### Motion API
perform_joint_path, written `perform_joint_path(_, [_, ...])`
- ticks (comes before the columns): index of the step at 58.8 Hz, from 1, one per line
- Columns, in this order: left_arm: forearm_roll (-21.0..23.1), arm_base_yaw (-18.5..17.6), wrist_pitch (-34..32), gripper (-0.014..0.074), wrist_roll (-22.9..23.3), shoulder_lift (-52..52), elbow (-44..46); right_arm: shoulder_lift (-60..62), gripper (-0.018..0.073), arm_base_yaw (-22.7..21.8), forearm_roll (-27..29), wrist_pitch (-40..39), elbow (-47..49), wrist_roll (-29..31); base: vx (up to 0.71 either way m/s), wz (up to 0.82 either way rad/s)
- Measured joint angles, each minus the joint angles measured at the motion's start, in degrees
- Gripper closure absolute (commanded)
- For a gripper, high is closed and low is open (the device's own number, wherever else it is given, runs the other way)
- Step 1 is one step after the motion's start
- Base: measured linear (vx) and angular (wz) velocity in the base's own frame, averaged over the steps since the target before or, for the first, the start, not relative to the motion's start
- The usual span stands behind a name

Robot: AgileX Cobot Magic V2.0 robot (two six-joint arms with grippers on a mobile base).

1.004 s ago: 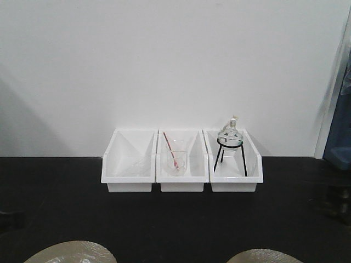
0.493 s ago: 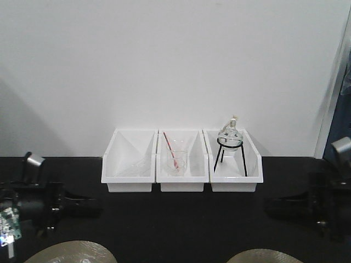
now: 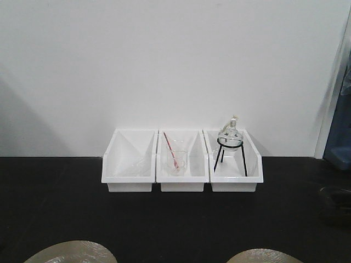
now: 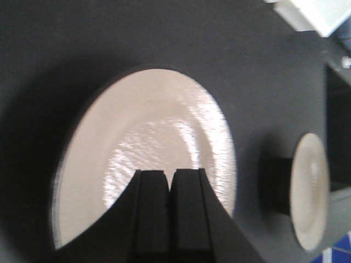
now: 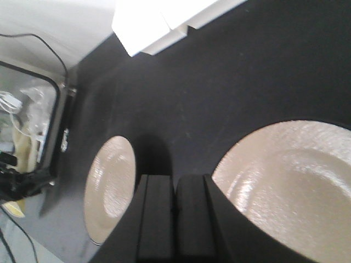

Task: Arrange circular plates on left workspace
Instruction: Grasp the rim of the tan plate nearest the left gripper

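Left gripper (image 4: 169, 175) and right gripper (image 5: 175, 179), each with jaws pressed together and holding nothing, hang above the black desk (image 3: 55, 208). Two circular plates, the left plate (image 4: 148, 126) and the right plate (image 5: 285, 175), lie flat and well apart on it. Three white bins (image 3: 182, 164) stand side by side behind them.

left plate (image 3: 70, 252), right plate (image 3: 264, 256) on bench (image 3: 175, 219) — bins (image 3: 182, 164) behind

Open bench (image 3: 175, 219) runs between the bins (image 3: 182, 185) at the back and the left plate (image 3: 70, 252) and right plate (image 3: 264, 256) at the front; bare bench separates the plates; the bins sit side by side before the wall (image 3: 175, 66); tall glassware (image 3: 229, 137) stands in two.
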State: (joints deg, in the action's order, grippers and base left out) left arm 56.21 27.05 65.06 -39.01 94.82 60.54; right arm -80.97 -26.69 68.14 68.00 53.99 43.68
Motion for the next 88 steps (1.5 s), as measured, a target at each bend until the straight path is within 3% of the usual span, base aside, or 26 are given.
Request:
perform_joint_path(12, [-3.5, 0.0, 1.6, 0.0594, 0.7, 0.0, 0.0, 0.0, 0.0563, -0.1, -0.7, -0.3, 0.0, 0.1, 0.0, 0.0])
perform_joint_path(37, [-1.8, 0.0, 3.3, 0.0594, 0.7, -0.1, 0.0, 0.0, 0.0563, -0.1, -0.7, -1.3, 0.0, 0.1, 0.0, 0.0])
perform_joint_path(48, [-5.7, 0.0, 3.3, 0.0594, 0.7, 1.0, 0.2, 0.0, 0.0563, -0.1, -0.7, -2.9, 0.0, 0.1, 0.0, 0.0])
perform_joint_path(61, [-4.9, 0.1, 2.1, 0.0594, -2.0, 5.8, 0.2, 0.0, 0.0563, -0.1, -0.7, -4.6, 0.0, 0.2, 0.0, 0.0])
perform_joint_path(81, [-2.3, 7.1, -1.1, 0.0594, -2.0, 8.7, 0.2, -0.2, 0.0563, -0.1, -0.6, -4.7, 0.0, 0.2, 0.0, 0.0])
perform_joint_path(88, [0.1, 7.6, 0.1, 0.0594, -2.8, 11.8, 0.2, -0.9, 0.0563, -0.1, -0.5, -4.7, 0.0, 0.2, 0.0, 0.0])
